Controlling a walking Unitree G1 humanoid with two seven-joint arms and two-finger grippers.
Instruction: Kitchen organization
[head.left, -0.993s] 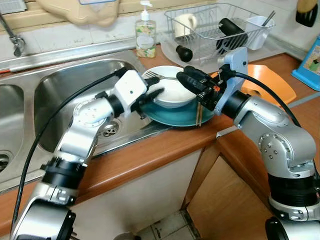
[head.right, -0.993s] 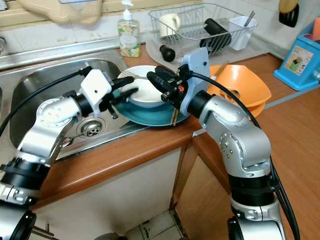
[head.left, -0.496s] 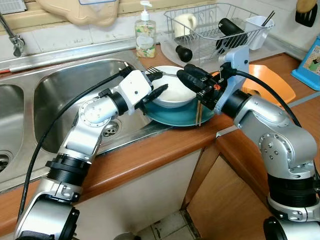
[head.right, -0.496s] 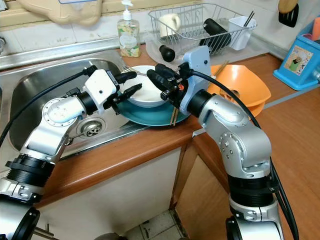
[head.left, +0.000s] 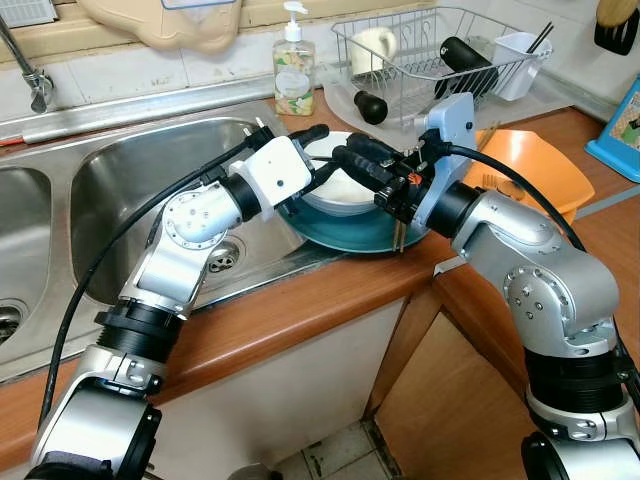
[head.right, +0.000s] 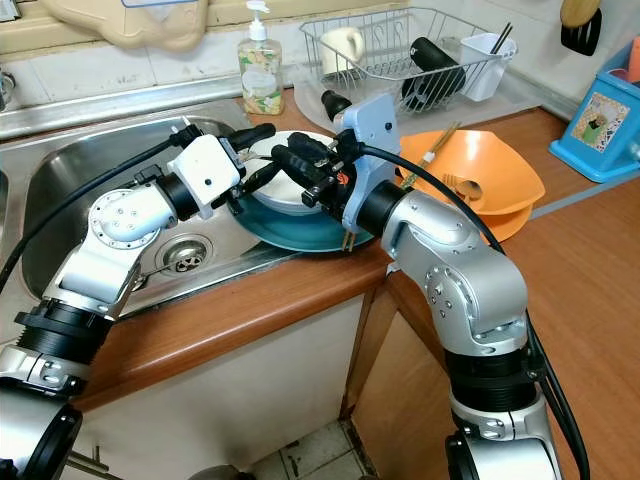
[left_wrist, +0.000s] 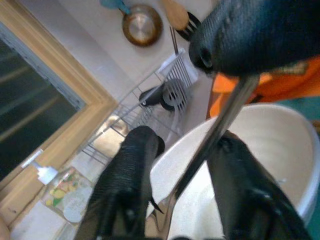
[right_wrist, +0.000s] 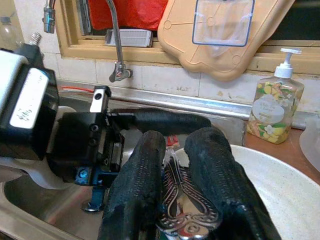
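A white bowl (head.left: 348, 192) sits on a teal plate (head.left: 345, 234) at the counter's edge beside the sink. A metal fork (right_wrist: 183, 212) with an ornate handle is held up over the bowl. My right gripper (head.left: 343, 158) reaches over the bowl from the right and is shut on the fork's handle. My left gripper (head.left: 318, 152) comes from the sink side and stands open at the bowl's left rim. Its two fingers (left_wrist: 131, 170) straddle the fork's shaft (left_wrist: 216, 131), and I cannot tell whether they touch it.
Chopsticks (head.left: 397, 236) rest on the plate's right side. An orange bowl (head.left: 535, 160) with a wooden spoon sits to the right, a wire dish rack (head.left: 440, 50) and a soap bottle (head.left: 293, 72) behind. The steel sink (head.left: 120, 190) lies left.
My right gripper slid left over the bowl and kept hold of the fork. My left gripper rose from the plate's edge to the bowl's rim beside the fork.
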